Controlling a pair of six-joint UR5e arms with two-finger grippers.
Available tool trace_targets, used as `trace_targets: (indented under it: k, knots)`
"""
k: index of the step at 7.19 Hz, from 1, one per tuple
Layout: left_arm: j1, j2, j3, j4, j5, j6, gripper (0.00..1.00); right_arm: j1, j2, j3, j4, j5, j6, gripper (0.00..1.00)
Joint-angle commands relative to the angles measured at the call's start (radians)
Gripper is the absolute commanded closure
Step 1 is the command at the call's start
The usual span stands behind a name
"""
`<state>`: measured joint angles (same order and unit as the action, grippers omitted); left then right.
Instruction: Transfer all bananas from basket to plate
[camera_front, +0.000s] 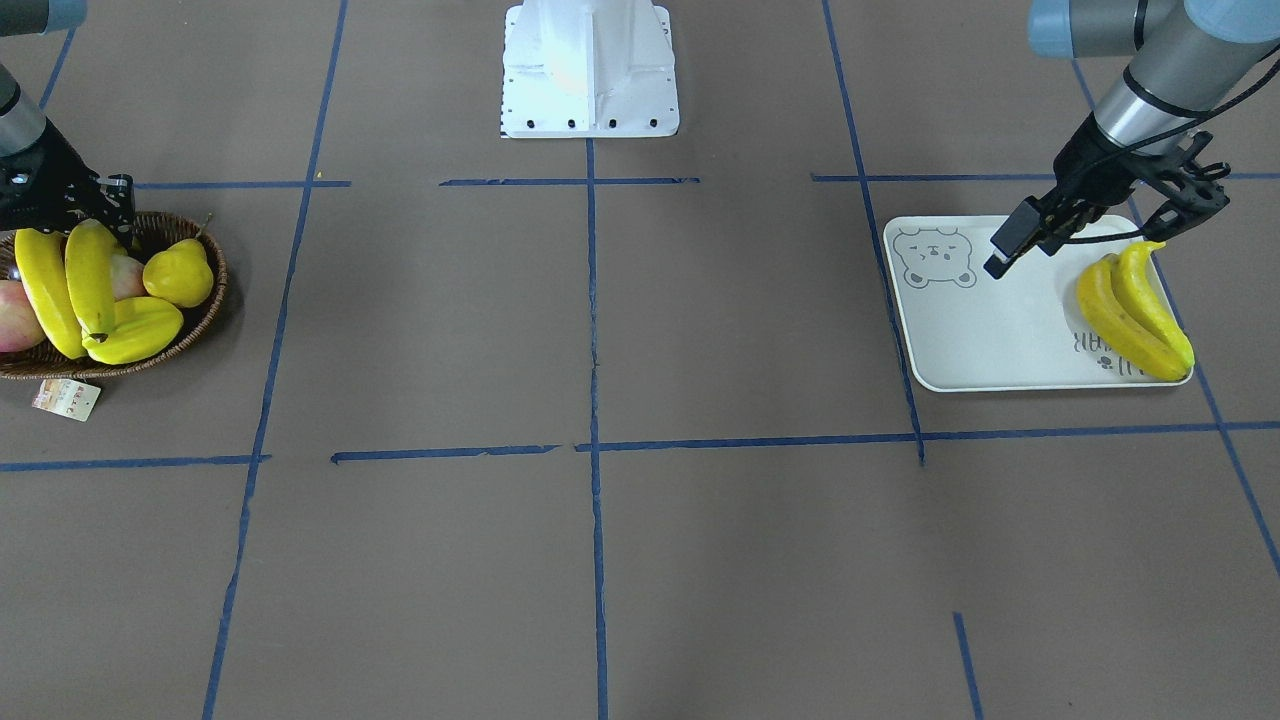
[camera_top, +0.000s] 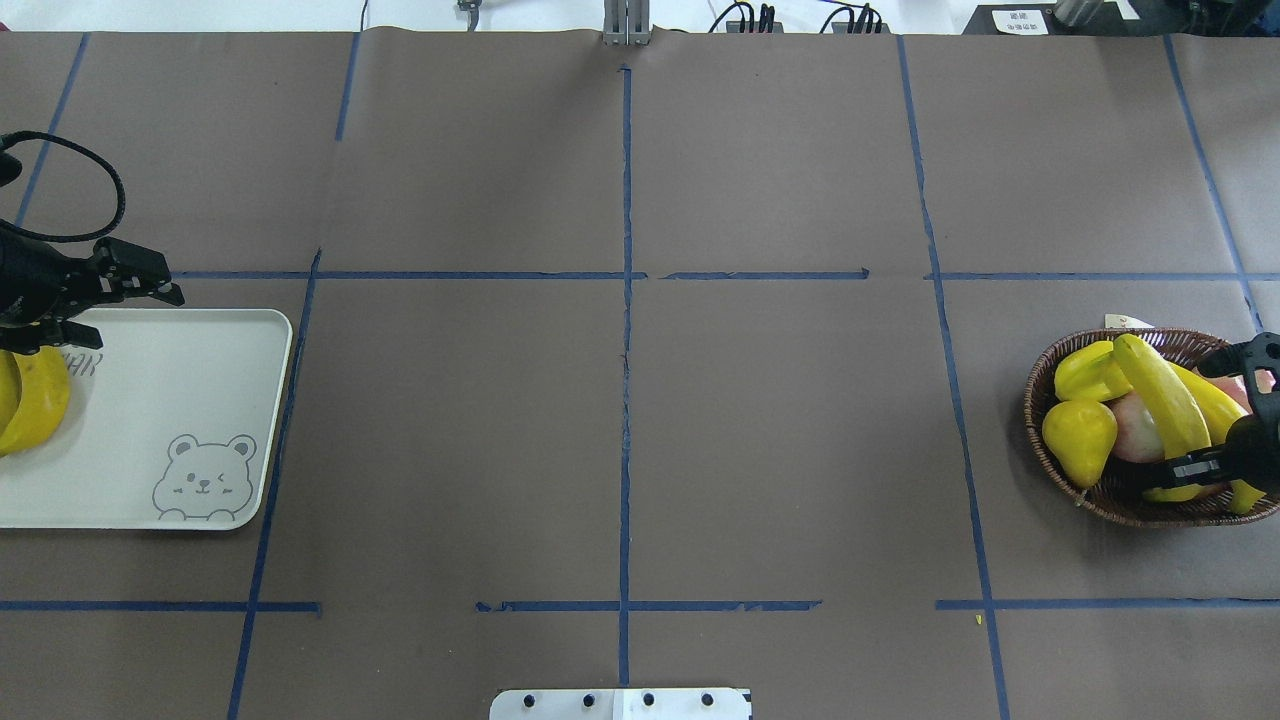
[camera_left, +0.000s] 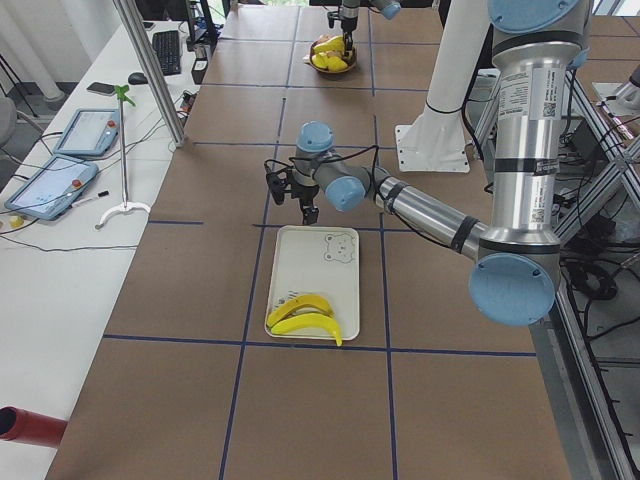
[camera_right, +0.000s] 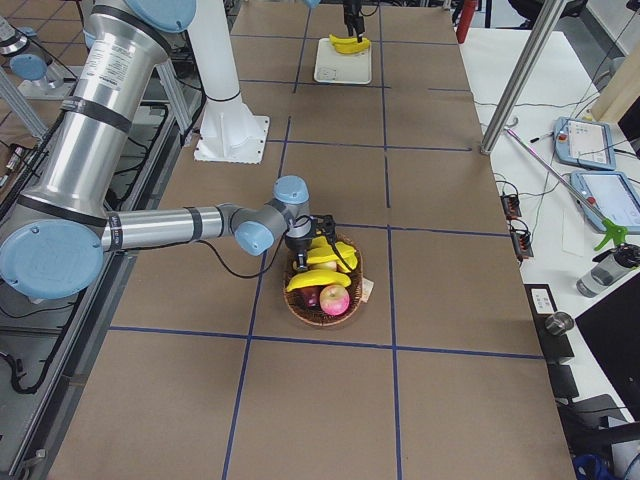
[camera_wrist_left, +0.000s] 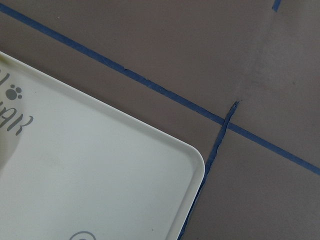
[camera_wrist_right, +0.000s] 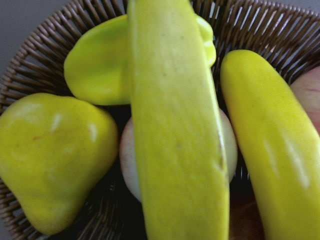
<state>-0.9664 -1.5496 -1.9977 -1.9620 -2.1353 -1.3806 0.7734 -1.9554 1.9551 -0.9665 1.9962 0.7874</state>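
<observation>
Two yellow bananas lie side by side on the pale bear-face plate, at its end away from the bear drawing. They also show in the overhead view. My left gripper hovers open and empty over the plate's far edge, just beyond those bananas. Two more bananas lie across the fruit in the dark wicker basket. My right gripper has closed low over the basket, its fingers on either side of one of these bananas. The right wrist view shows one banana very close and the other beside it.
The basket also holds a yellow pear, a ridged yellow starfruit and pinkish round fruit under the bananas. A paper tag lies by the basket. The robot's white base stands at the table's middle edge. Blue tape lines cross the brown table.
</observation>
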Motion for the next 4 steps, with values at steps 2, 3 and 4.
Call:
trace_targets:
  k: [2,3,4]
  knots:
    - [0.002,0.000,0.000,0.000,-0.002,0.000,0.00,0.027,-0.054,0.105,-0.001,0.016,-0.010,0.89]
    - [0.002,-0.006,0.001,0.000,-0.002,0.000,0.00,0.067,-0.048,0.148,-0.001,0.053,-0.010,0.94]
    - [0.005,-0.012,-0.001,-0.003,0.000,0.000,0.00,0.114,-0.022,0.159,0.002,0.082,-0.019,0.94]
